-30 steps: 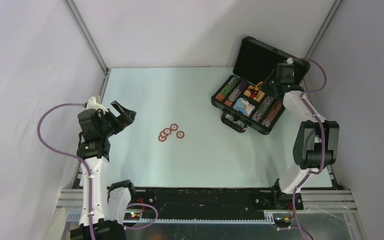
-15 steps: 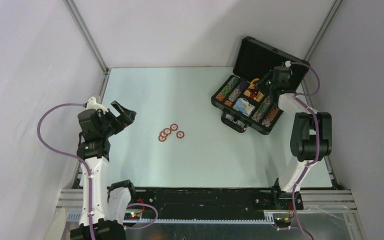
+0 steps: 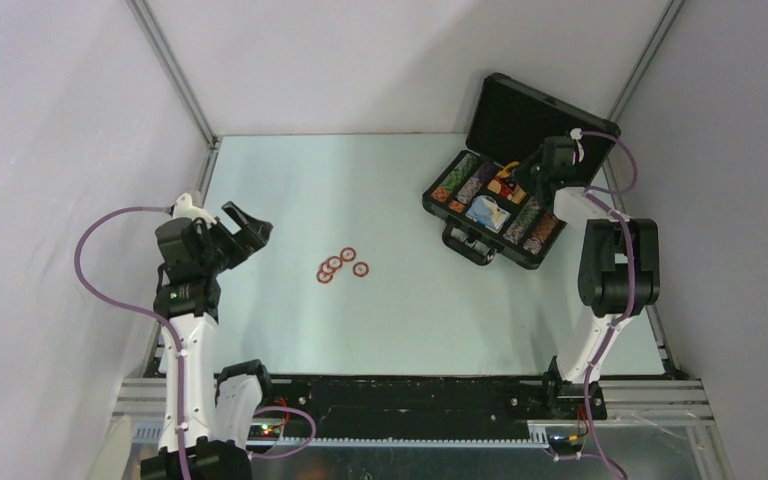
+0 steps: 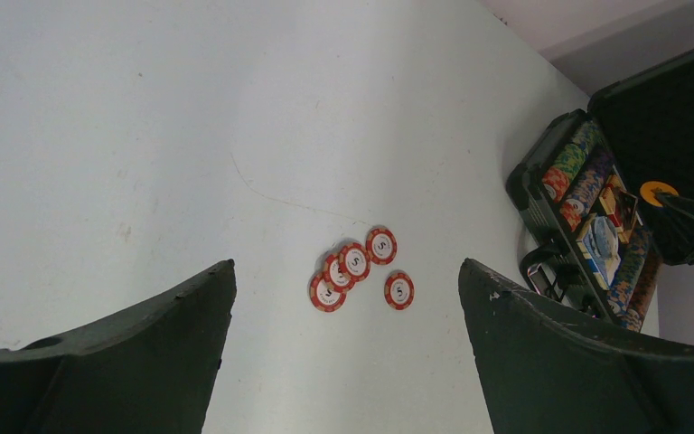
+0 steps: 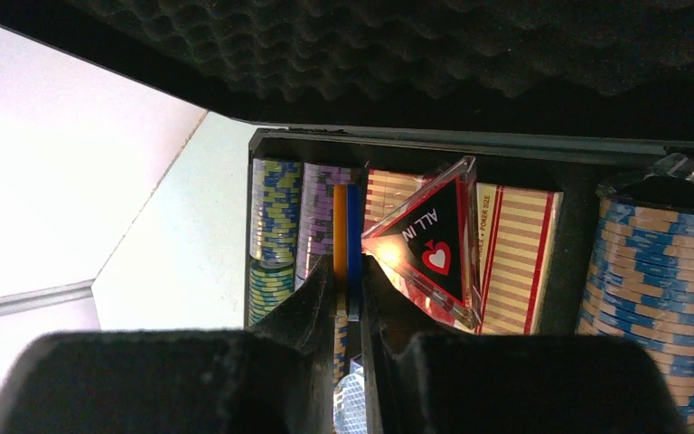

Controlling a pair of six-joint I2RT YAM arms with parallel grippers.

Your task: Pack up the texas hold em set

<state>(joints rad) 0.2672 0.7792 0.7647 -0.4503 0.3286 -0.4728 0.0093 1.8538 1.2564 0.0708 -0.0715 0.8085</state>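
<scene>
The black case (image 3: pixel 438 205) lies open at the back right, its foam-lined lid (image 3: pixel 520 110) raised. Multicoloured chip rows (image 3: pixel 532 225) fill it. My right gripper (image 3: pixel 516 172) hangs over the case's middle, shut on a thin orange and blue disc pair (image 5: pixel 347 226) held edge-on. Beside them the black triangular "ALL IN" marker (image 5: pixel 434 237) leans on the red-white card box (image 5: pixel 517 258). Several small red-white chips (image 3: pixel 340 266) lie on the table's middle, also in the left wrist view (image 4: pixel 361 267). My left gripper (image 3: pixel 250 228) is open and empty, at the left, apart from them.
The enclosure's walls stand close behind the case and along both sides. The case's handle (image 3: pixel 468 243) points toward the table's middle. A second card deck with a blue-white picture (image 3: pixel 488 212) lies in the case.
My right gripper has shifted a little left and down over the case's middle with the discs, and its arm has swung nearer. The left arm and the loose chips have not moved.
</scene>
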